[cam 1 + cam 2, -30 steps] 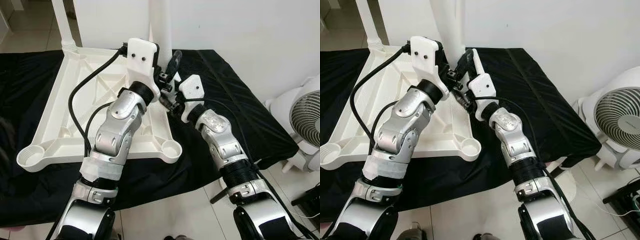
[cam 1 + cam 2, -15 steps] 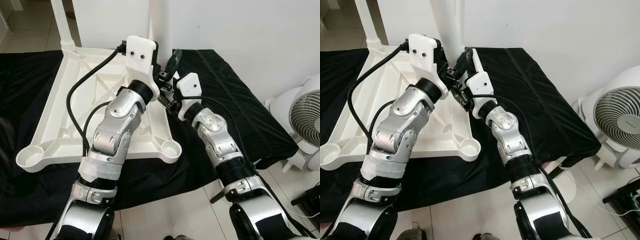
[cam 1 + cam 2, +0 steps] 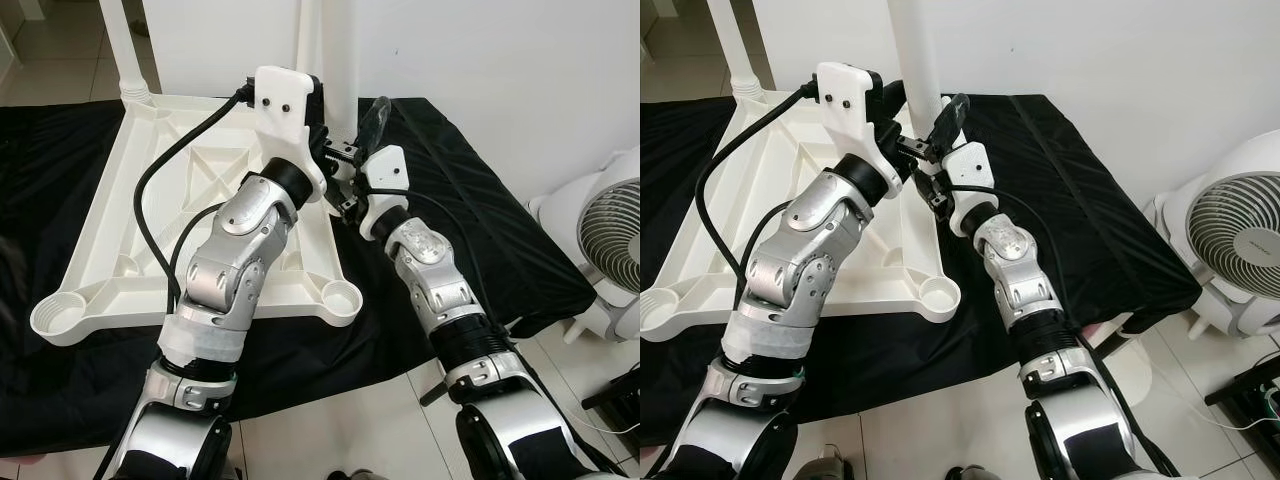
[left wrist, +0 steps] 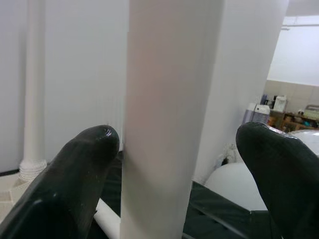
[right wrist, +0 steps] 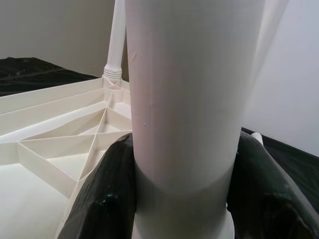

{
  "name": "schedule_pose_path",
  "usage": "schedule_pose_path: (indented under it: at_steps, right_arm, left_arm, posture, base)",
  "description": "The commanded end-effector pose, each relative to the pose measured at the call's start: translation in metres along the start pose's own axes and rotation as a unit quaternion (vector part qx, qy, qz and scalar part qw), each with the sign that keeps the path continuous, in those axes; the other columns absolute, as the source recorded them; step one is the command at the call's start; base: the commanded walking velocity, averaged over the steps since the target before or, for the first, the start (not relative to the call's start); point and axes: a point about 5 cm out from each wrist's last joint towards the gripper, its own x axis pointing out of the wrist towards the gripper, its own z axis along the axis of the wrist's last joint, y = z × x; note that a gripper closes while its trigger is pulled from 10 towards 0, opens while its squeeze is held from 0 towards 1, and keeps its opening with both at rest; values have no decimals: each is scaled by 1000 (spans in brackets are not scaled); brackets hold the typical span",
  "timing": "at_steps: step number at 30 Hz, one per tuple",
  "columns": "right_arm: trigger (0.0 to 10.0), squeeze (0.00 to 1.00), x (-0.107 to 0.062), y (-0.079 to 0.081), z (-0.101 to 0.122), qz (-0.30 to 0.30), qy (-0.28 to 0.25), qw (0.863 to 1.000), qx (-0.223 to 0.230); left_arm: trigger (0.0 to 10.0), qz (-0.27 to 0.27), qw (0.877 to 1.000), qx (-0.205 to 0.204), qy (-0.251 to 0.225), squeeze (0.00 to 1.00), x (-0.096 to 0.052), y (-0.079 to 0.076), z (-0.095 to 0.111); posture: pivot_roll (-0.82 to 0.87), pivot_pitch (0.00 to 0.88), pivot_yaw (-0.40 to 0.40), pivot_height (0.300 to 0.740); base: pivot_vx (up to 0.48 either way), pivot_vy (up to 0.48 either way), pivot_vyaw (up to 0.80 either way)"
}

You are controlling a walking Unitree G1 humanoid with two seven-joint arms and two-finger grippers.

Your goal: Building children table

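The white table top [image 3: 150, 220] lies upside down on a black cloth. A white leg [image 3: 325, 50] stands upright in its far right corner. My right gripper [image 5: 182, 164] is shut on another, loose leg near its base, with both fingers [image 5: 107, 199] pressed against it. Just left of it, my left gripper [image 4: 179, 144] is open around the same leg [image 4: 164, 124]: one finger [image 4: 79, 164] is close beside it and the other stands apart. A third leg [image 3: 118, 45] stands in the far left corner.
Round sockets [image 3: 340, 298] [image 3: 55, 312] sit at the table top's two near corners. The black cloth [image 3: 480, 230] ends at the tiled floor in front. A white fan [image 3: 615, 240] stands on the right, and a white wall rises behind.
My right gripper has swung to the right around the leg, and my left gripper has opened to the right. The left arm has barely moved.
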Motion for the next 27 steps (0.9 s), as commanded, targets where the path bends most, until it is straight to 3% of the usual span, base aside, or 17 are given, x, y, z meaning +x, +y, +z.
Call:
schedule_pose_path:
  at_steps: [1, 9, 19, 20, 21, 22, 27]
  right_arm:
    - [10000, 0, -4, -5, -4, -17, 6, 1000, 7]
    - [10000, 0, -7, -1, -6, -4, 6, 1000, 0]
    - [10000, 0, -10, 3, -9, 33, 13, 999, -28]
    - [10000, 0, -11, 3, -11, 37, 18, 998, -39]
    - [10000, 0, -11, 3, -11, 37, 18, 998, -39]
    - [10000, 0, -12, 2, -12, 38, 20, 998, -40]
    - [10000, 0, -13, 1, -13, 39, 23, 998, -40]
  left_arm:
    - [10000, -31, 999, -9, -6, 0, 3, -5, 5]
    - [10000, -9, 999, -44, -24, 0, 5, 7, 16]
    - [10000, -23, 999, -31, -28, 0, 9, 11, 24]
    - [8863, -36, 999, -24, -29, 0, 9, 10, 27]
    - [8863, -36, 999, -24, -29, 0, 9, 10, 27]
    - [0, -38, 999, -23, -27, 0, 9, 10, 27]
    - [0, -33, 999, -16, -20, 0, 9, 12, 25]
  posture:
    - [139, 53, -59, 740]
    - [137, 52, -64, 740]
    - [137, 49, -63, 740]
    - [136, 51, -63, 740]
    - [136, 51, -63, 740]
    - [134, 55, -61, 740]
    - [133, 59, -61, 740]
  base:
    - [0, 0, 0]
    - [0, 0, 0]
    - [0, 0, 0]
    - [0, 0, 0]
    - [0, 0, 0]
    - [0, 0, 0]
    - [0, 0, 0]
